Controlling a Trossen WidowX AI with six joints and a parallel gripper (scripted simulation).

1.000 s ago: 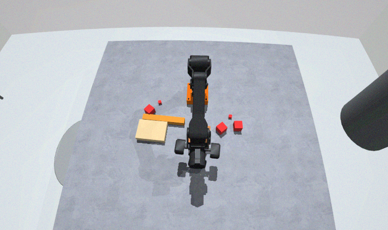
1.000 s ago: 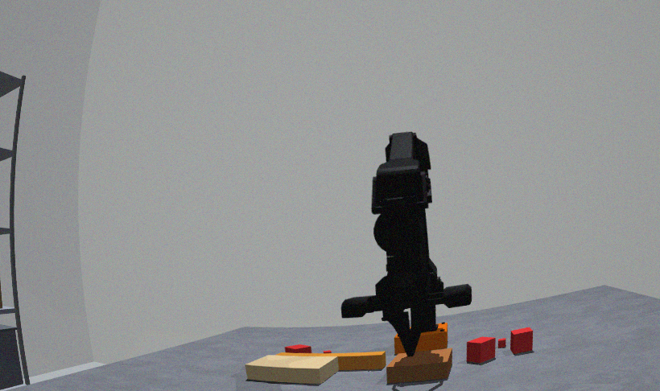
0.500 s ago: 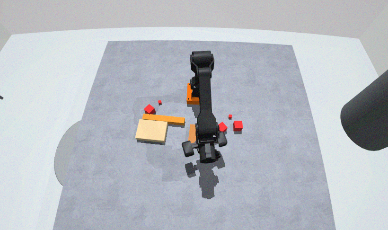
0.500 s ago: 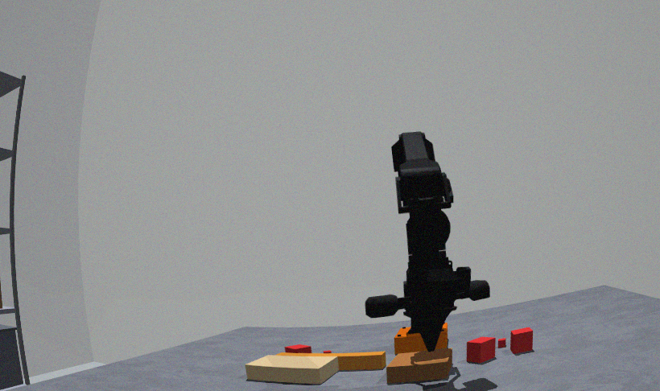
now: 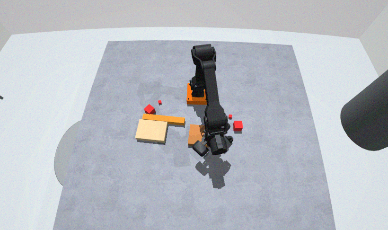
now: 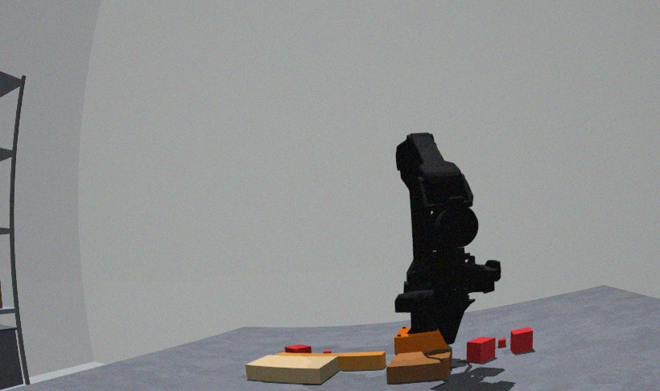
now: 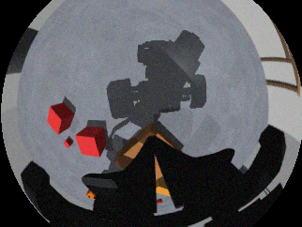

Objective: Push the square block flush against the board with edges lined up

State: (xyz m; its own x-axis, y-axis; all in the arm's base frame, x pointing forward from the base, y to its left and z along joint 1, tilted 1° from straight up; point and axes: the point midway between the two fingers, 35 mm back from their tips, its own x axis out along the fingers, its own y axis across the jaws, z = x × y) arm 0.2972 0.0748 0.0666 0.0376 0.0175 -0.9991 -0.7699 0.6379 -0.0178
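Brown block, close by the pincer's tips, pincer narrowed, nothing gripped

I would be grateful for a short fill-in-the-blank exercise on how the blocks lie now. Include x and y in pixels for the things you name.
The cream block (image 5: pixel 151 130) (image 6: pixel 290 367) lies beside a long, thin bar coloured ____.
The cubes (image 5: pixel 238 125) (image 6: pixel 480 349) (image 7: pixel 92 142) are coloured ____.
The gripper (image 6: pixel 450 340) is ____, with nothing between its fingers.

Missing words: orange; red; shut

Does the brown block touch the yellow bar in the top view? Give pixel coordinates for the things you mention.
No, grey surface shows between the brown block (image 5: pixel 194 134) (image 6: pixel 416 373) and the right end of the yellow bar (image 5: pixel 163 119) (image 6: pixel 363 361).
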